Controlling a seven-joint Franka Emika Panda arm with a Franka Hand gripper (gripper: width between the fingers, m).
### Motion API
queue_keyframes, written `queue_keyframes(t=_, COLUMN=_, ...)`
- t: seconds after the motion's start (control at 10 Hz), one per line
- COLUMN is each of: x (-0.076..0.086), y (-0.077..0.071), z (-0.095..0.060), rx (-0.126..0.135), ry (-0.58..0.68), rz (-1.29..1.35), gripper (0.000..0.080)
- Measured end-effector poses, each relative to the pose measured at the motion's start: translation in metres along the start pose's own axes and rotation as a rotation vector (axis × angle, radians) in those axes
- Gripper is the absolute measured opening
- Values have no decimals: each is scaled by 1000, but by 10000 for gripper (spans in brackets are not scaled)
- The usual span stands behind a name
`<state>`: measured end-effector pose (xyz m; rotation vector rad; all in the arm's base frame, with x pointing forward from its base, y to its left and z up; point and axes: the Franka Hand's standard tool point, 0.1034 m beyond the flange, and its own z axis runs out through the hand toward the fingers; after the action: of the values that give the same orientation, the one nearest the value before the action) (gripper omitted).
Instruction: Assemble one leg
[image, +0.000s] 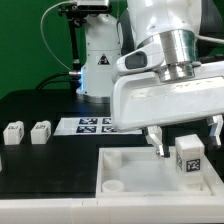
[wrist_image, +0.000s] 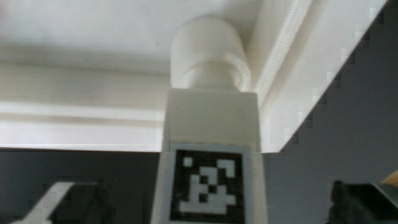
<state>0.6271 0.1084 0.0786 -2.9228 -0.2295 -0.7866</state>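
White plastic cube-like leg (image: 190, 157) with a black-and-white square tag stands upright on the large white square tray-like part (image: 125, 170), at the tray's side toward the exterior view's right. The two-finger tool (image: 187, 146) straddles this leg with its fingers apart and a gap on each side. A second leg (image: 40, 131) and a third leg (image: 13, 133), both white and tagged, rest on the black table (image: 45, 165), well apart from the tray.

Wrist view: the leg (wrist_image: 214, 120) stands against the tray's wall (wrist_image: 89, 90). The dark fingertips (wrist_image: 57, 203) stand clear of the leg on both sides.
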Motion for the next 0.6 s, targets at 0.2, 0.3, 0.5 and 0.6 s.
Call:
queue_keyframes(t=0.2, x=0, y=0, z=0, rx=0, ry=0, rz=0, gripper=641)
queue_keyframes(t=0.3, x=0, y=0, z=0, rx=0, ry=0, rz=0, gripper=648)
queue_keyframes(t=0.5, x=1, y=0, z=-1, rx=0, ry=-4, rz=0, gripper=649)
queue_keyframes(t=0.6, x=11, y=3, z=-9, rx=2, ry=-51, rz=0, gripper=649)
